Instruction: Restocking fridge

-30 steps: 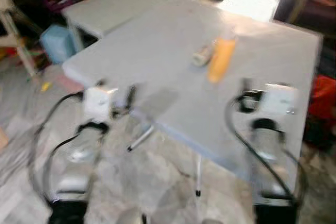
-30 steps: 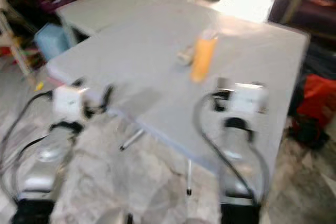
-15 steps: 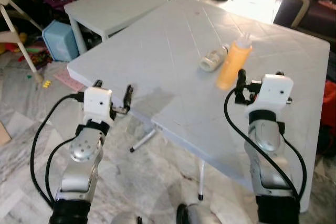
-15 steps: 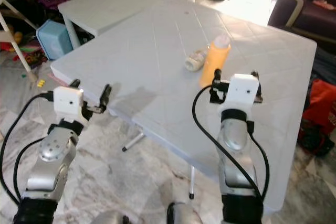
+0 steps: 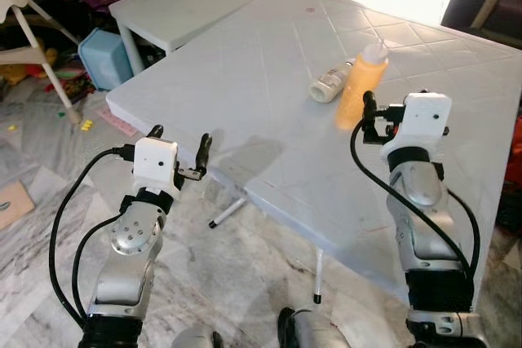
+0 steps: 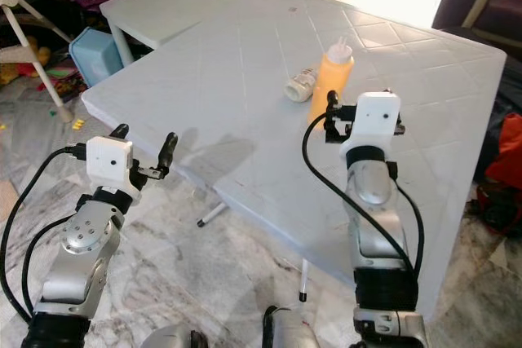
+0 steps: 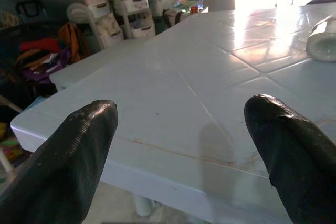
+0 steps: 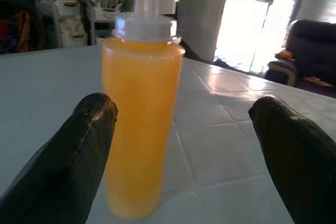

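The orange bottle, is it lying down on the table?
No, the orange bottle stands upright on the white table, its white cap on top.

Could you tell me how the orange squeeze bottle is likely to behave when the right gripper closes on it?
The orange squeeze bottle stands upright, tall and narrow, so a nudge from one of the fingers would probably tip it. Its smooth plastic wall likely gives under pressure and may slip. It looks full nearly to the white cap, so probably heavy for its size. The right gripper is open short of it.
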Tool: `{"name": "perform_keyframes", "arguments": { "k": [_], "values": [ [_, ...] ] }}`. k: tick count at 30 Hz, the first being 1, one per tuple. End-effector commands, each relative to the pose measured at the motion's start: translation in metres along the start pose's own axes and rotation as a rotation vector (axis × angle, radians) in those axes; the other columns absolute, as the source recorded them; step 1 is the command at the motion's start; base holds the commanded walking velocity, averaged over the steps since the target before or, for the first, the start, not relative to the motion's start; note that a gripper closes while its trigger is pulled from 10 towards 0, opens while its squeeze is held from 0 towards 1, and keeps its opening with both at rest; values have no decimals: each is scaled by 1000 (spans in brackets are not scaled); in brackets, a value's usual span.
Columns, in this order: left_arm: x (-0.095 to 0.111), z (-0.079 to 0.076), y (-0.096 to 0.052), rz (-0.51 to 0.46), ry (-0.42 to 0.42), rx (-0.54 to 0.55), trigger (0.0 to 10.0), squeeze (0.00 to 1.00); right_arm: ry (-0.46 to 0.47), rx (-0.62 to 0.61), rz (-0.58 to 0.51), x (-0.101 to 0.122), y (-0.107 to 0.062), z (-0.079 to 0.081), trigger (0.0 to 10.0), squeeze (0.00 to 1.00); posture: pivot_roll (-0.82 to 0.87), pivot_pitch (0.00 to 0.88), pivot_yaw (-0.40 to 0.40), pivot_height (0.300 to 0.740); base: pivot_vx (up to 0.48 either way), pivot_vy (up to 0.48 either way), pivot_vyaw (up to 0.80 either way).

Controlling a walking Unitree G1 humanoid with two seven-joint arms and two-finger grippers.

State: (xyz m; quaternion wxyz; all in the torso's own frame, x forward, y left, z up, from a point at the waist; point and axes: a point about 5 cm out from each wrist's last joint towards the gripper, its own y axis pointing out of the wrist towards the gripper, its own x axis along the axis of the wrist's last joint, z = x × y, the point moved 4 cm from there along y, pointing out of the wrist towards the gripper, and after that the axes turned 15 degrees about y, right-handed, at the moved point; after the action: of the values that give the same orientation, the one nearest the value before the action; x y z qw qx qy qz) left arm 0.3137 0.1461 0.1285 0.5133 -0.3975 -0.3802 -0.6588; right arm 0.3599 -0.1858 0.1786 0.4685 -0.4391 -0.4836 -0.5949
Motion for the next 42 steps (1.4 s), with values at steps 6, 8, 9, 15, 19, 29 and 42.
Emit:
{"name": "perform_keyframes", "arguments": {
  "k": [6,8,9,15,19,29,42],
  "values": [
    [4,3,-1,2,29,-8,10000,0,-9,81,15,2,14,9,10000,0,-2,141,32,740,0,0,0],
    [3,4,-1,3,32,-9,10000,0,-14,99,13,4,17,12,10000,0,-2,143,33,740,0,0,0],
    [3,4,-1,5,35,-11,10000,0,-18,101,9,6,18,12,10000,0,-1,144,34,740,0,0,0],
    [3,4,-2,12,42,-11,10000,0,-38,109,-9,14,29,9,10000,0,1,147,34,740,0,0,0],
    [3,4,-2,13,42,-14,10000,0,-52,116,-17,18,34,7,10000,0,2,150,35,740,0,0,0],
    [1,5,-4,21,49,-25,10000,0,-35,186,-18,27,52,13,2941,0,16,157,37,740,0,0,0],
    [2,1,-2,20,42,-37,10000,0,-83,168,-17,26,54,11,980,0,7,154,40,740,0,0,0]
  ]
}}
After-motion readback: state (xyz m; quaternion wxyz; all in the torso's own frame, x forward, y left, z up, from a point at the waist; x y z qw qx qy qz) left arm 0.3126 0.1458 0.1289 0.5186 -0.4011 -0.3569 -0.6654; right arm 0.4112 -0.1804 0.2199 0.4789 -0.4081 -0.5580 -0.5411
